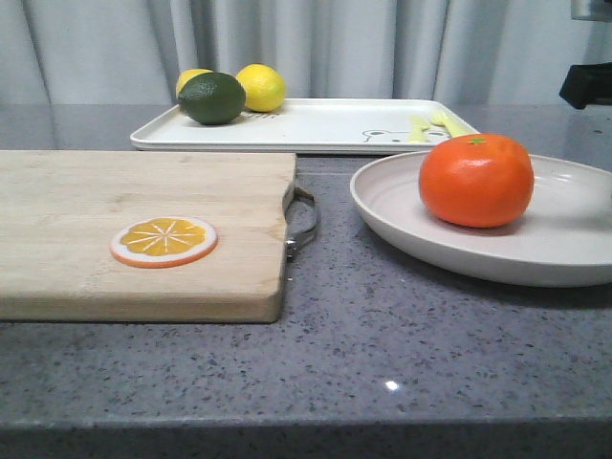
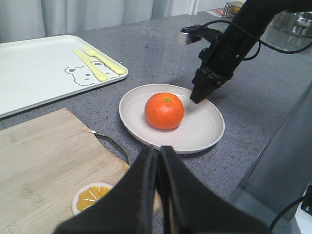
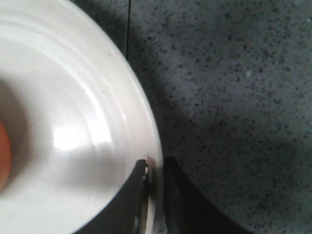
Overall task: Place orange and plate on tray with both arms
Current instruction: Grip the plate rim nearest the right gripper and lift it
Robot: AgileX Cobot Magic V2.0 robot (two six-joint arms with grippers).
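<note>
The orange point(image 1: 475, 180) sits in the off-white plate point(image 1: 402, 215) on the grey counter at the right. The white tray point(image 1: 325, 124) with the bear drawing lies behind, at the back. In the right wrist view my right gripper point(image 3: 156, 168) is closing on the plate's rim point(image 3: 146, 122), one finger inside and one outside. The left wrist view shows that gripper point(image 2: 197, 99) at the plate's far rim, with the orange point(image 2: 164, 110) in the middle of the plate point(image 2: 204, 131). My left gripper point(image 2: 159, 152) is shut and empty, above the cutting board's corner, short of the plate.
A wooden cutting board point(image 1: 115, 229) with a metal handle point(image 1: 301, 220) lies left of the plate and bears a flat orange slice point(image 1: 163, 240). Two lemons point(image 1: 261, 87) and a dark green fruit point(image 1: 211, 98) occupy the tray's left end. The counter's edge point(image 2: 273, 146) runs in front of the plate.
</note>
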